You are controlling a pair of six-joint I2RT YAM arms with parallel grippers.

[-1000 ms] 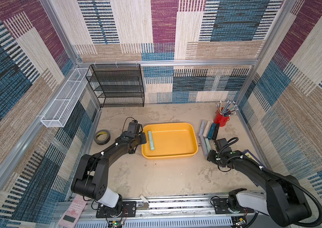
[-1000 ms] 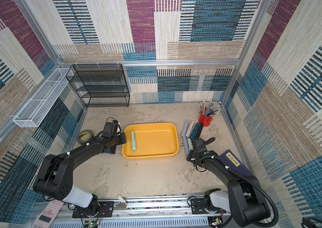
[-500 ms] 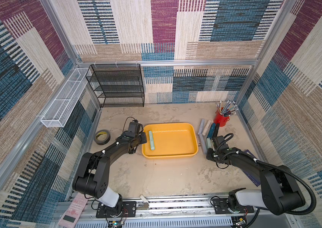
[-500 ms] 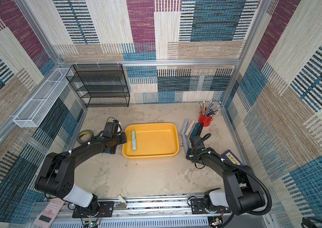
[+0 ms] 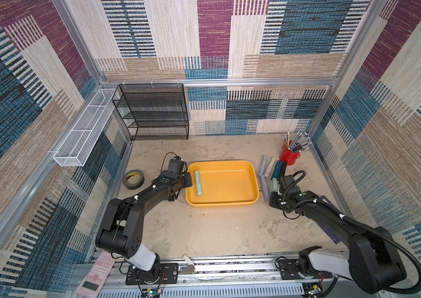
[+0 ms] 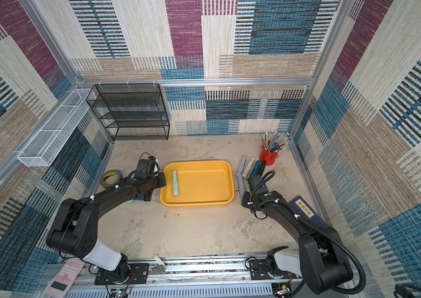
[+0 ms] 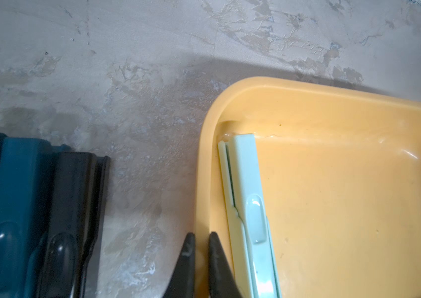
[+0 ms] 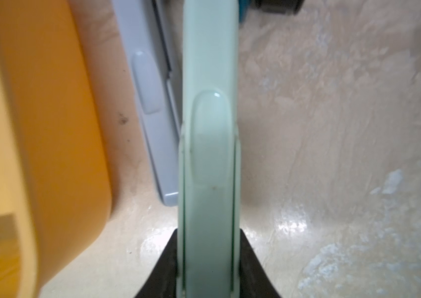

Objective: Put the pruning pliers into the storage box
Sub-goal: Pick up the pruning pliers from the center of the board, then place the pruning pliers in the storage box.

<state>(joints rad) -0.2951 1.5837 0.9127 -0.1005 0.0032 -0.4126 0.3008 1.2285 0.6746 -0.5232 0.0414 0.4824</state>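
The yellow storage box (image 5: 230,165) (image 6: 199,163) lies mid-table with one pale green pruning pliers (image 5: 198,183) (image 7: 250,206) along its left wall. My left gripper (image 7: 201,237) (image 5: 188,180) is shut across the box's left rim, one finger outside and one inside. To the right of the box my right gripper (image 8: 208,232) (image 5: 273,189) is shut on another pale green pruning pliers (image 8: 209,116), fingers pressed to both its sides. Grey pliers (image 8: 152,103) (image 5: 263,178) lie next to it, with cream, teal and black ones (image 5: 277,169) behind. Teal and black pliers (image 7: 36,219) lie under my left arm.
A red cup of pens (image 5: 288,156) stands at the back right. A black tape roll (image 5: 133,179) lies left of my left arm. A black mesh rack (image 5: 152,113) and a white wire basket (image 5: 80,131) line the back left. A blue book (image 6: 304,210) lies under my right arm.
My right gripper has moved forward along the box's right side and closed on the pale green pliers. The left arm has not moved.
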